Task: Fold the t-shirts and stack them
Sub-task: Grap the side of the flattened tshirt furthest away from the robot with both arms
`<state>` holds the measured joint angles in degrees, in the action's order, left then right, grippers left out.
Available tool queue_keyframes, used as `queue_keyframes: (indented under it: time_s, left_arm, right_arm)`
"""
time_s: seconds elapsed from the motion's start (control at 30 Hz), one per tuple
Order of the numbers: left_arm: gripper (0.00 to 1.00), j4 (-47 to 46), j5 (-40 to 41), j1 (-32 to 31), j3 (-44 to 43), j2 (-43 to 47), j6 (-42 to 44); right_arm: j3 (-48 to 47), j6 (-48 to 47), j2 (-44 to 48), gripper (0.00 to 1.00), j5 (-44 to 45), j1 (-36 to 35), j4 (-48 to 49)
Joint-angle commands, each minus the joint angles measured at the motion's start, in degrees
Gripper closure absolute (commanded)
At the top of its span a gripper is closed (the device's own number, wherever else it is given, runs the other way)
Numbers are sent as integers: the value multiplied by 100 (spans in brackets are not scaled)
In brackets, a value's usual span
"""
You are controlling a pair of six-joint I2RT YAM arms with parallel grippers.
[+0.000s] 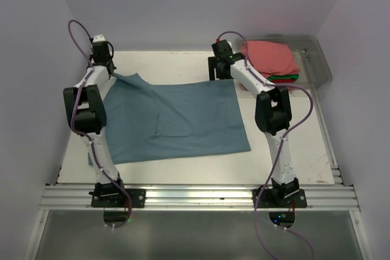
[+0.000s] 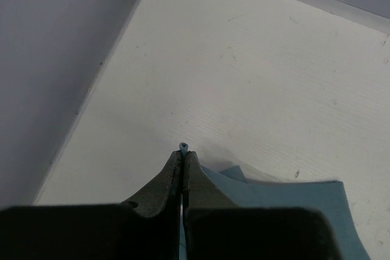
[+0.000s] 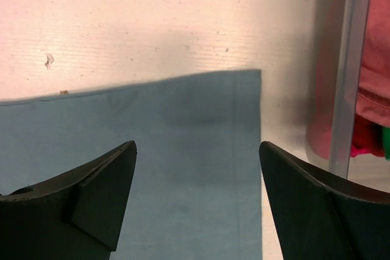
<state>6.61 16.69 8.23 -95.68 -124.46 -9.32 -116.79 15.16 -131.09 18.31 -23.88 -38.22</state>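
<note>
Garment under work: blue t-shirt (image 1: pixel 177 120), spread across the middle of the white table (image 1: pixel 292 150). It lies mostly flat, with some creases through its centre. Its far left corner is drawn up off the surface into a peak toward the left arm's wrist.

Left gripper (image 2: pixel 183 155) — jaws pressed together, with a small nub of blue cloth showing at their tip. It grips the blue t-shirt at that raised corner. Below the fingers the cloth falls away to the right over bare table.

Right gripper (image 3: pixel 196 145) — jaws spread wide, nothing between them. It hangs over the far right corner of the blue t-shirt, one finger above the cloth and the other above bare table just past the shirt's right edge. Whether the fingertips touch the cloth cannot be told.

A clear bin (image 1: pixel 318 59) stands at the far right corner of the table, just beside that corner of the shirt. Inside it a folded pink t-shirt (image 1: pixel 271 56) lies on top, with edges of a green t-shirt (image 1: pixel 292 78) and a red t-shirt (image 1: pixel 279 81) showing beneath it.
</note>
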Motion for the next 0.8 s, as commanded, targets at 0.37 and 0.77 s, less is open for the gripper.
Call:
queue_keyframes:
  time_s: [0.37,0.77]
  left_arm:
    - [100,-564,230,548,541,1011,-342]
    - [100,-828,317,689,840,1249,-351]
  right_arm:
    - [-1371,-136,-900,13,-178,24,-529]
    - [-2805,-118,-1885,15,-644,24,-274]
